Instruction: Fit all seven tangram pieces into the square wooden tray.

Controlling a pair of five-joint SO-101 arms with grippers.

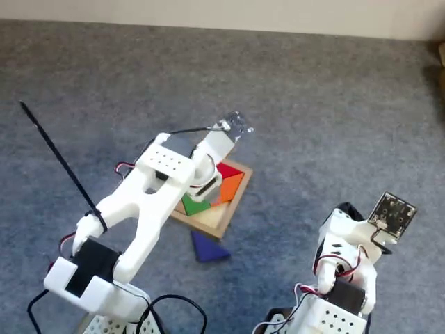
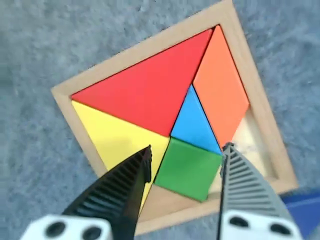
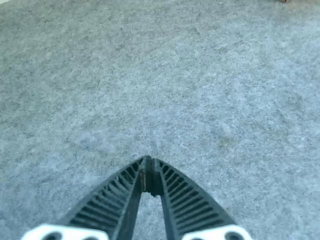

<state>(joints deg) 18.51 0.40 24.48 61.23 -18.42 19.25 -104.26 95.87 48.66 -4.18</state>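
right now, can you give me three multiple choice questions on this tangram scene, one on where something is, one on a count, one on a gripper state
1. Where is the dark blue triangle relative to the wooden tray?
A. inside it
B. on the carpet beside it
C. leaning upright on its rim

2. How many pieces lie in the tray?
A. six
B. seven
C. three

3. What state is the right gripper in?
A. wide open
B. shut on a piece
C. shut with nothing in it

Answers:
1 B: the high view shows it flat on the carpet just outside the tray's near corner.
2 A: the left wrist view shows the red triangle, yellow triangle, orange parallelogram, light blue triangle, green square and plain wood-coloured triangle.
3 C: its fingers meet over bare carpet.
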